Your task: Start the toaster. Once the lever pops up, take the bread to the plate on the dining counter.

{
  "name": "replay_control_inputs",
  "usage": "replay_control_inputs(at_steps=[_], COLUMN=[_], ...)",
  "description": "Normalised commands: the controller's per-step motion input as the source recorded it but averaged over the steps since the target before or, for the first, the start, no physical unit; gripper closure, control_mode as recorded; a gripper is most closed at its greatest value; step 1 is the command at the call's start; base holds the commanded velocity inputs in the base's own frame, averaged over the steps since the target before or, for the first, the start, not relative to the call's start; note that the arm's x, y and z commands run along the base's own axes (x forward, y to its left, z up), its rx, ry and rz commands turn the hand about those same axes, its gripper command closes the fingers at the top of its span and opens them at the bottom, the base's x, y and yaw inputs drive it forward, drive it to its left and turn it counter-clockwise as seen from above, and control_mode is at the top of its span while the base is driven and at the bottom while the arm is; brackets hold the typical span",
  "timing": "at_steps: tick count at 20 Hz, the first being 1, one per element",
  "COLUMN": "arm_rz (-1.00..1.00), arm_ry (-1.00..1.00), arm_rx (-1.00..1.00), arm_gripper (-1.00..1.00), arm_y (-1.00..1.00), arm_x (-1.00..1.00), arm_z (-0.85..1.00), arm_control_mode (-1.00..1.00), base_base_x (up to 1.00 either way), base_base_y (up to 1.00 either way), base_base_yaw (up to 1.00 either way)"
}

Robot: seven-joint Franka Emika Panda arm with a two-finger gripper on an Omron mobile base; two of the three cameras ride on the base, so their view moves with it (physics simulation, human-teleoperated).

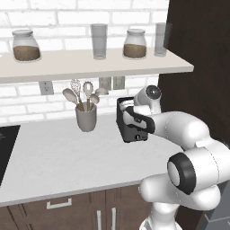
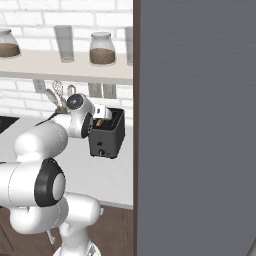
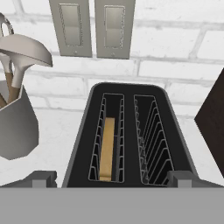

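The black two-slot toaster (image 1: 136,131) (image 2: 107,137) (image 3: 127,94) stands on the counter against the brick wall, beside a dark tall cabinet. In the hand view the tan bread (image 3: 106,148) sits deep in its left slot, and the right slot is empty. My gripper (image 3: 113,178) hovers just above the toaster's near end, open, with a fingertip (image 3: 43,177) at either side and nothing held. From the base views my hand (image 1: 128,110) (image 2: 101,112) sits over the toaster's top. The plate and the dining counter are out of view.
A grey utensil cup (image 1: 86,117) (image 3: 15,127) with spoons and a whisk stands left of the toaster. A shelf (image 1: 90,67) with jars and glasses hangs above. The dark cabinet (image 1: 197,45) and a grey panel (image 2: 200,125) close off the right. A cooktop (image 1: 6,143) lies far left.
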Motion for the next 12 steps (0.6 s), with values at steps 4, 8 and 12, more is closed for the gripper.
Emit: replay_control_inputs(at_steps=[4,8,12], arm_rz=[0.0,0.0,0.0], arm_ry=[0.0,0.0,0.0], arm_rx=[0.0,0.0,0.0], arm_gripper=[-1.0,-1.0,-1.0], arm_y=[0.0,0.0,0.0], arm_x=[0.0,0.0,0.0], arm_z=[0.0,0.0,0.0], arm_control_mode=[-1.0,-1.0,-1.0], base_base_x=[0.0,0.0,0.0], base_base_y=[0.0,0.0,0.0], base_base_yaw=[0.0,0.0,0.0])
